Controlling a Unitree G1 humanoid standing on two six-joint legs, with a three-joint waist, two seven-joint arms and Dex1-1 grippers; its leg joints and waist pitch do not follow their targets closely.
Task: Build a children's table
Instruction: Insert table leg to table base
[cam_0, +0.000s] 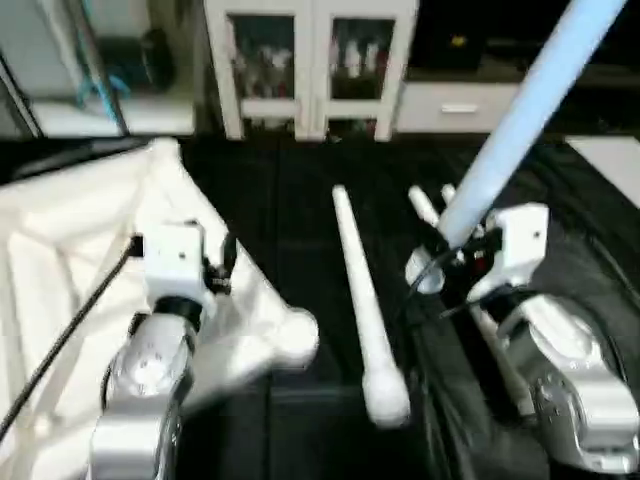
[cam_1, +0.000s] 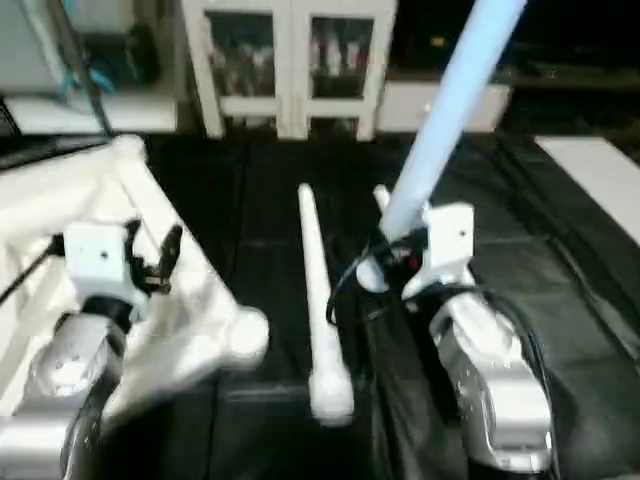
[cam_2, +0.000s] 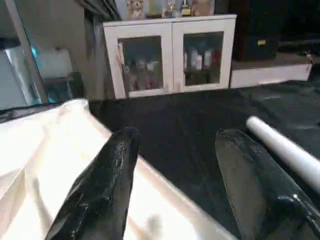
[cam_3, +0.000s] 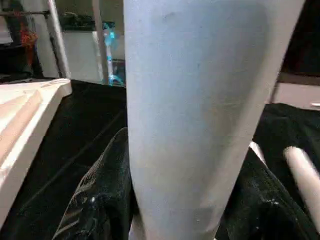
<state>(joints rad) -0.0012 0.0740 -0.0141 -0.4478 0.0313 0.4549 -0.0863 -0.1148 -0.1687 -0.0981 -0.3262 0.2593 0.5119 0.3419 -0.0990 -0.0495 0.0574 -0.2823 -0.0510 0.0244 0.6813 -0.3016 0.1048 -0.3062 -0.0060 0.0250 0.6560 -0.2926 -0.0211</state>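
The white tabletop (cam_0: 70, 250) lies underside up at the left of the black work table, with a round corner socket (cam_0: 295, 338) at its near corner. My left gripper (cam_2: 175, 185) stands open over the tabletop's rim (cam_2: 150, 180), one finger above the white plastic and the other above the black cloth. My right gripper (cam_0: 455, 245) is shut on the lower end of a white leg (cam_0: 530, 110), which rises steeply up and to the right. A second leg (cam_0: 360, 300) lies flat mid-table, thick end toward me. Ends of two more legs (cam_0: 425, 205) show behind the right gripper.
The black-covered work table (cam_0: 290, 220) bears everything. A white cabinet (cam_0: 310, 60) with glass doors stands beyond its far edge. A pale panel (cam_0: 610, 160) lies at the far right. A black cable (cam_0: 70, 330) runs along my left forearm.
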